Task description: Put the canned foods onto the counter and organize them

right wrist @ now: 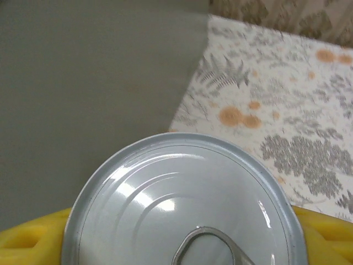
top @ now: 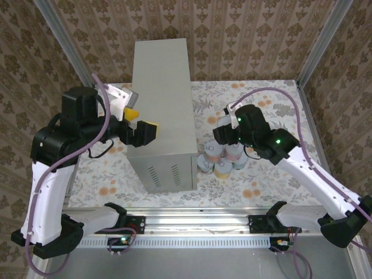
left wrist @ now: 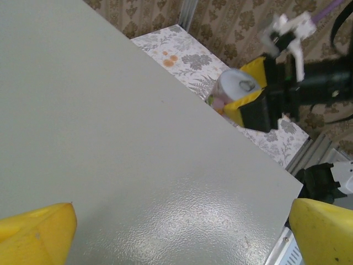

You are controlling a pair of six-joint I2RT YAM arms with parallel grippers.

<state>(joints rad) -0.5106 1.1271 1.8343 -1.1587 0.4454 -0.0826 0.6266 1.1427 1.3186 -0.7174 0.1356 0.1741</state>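
Observation:
The counter (top: pixel 163 110) is a tall grey metal box in the middle of the floral floor. Several canned foods (top: pixel 218 161) stand clustered on the floor by its right front corner. My right gripper (top: pixel 224 136) hovers over that cluster, shut on one can (right wrist: pixel 182 204) whose white pull-tab lid sits between the yellow pads (right wrist: pixel 27 237). The left wrist view shows the same can (left wrist: pixel 237 85), with a pink label, held just past the counter's edge. My left gripper (top: pixel 142 125) hangs open over the counter top (left wrist: pixel 138 138), with nothing between its yellow fingertips (left wrist: pixel 38 232).
Metal frame posts (top: pixel 317 46) and patterned walls enclose the floor. An aluminium rail (top: pixel 192 221) runs along the near edge by the arm bases. Floral floor (top: pixel 261 99) lies open behind and to the right of the cans.

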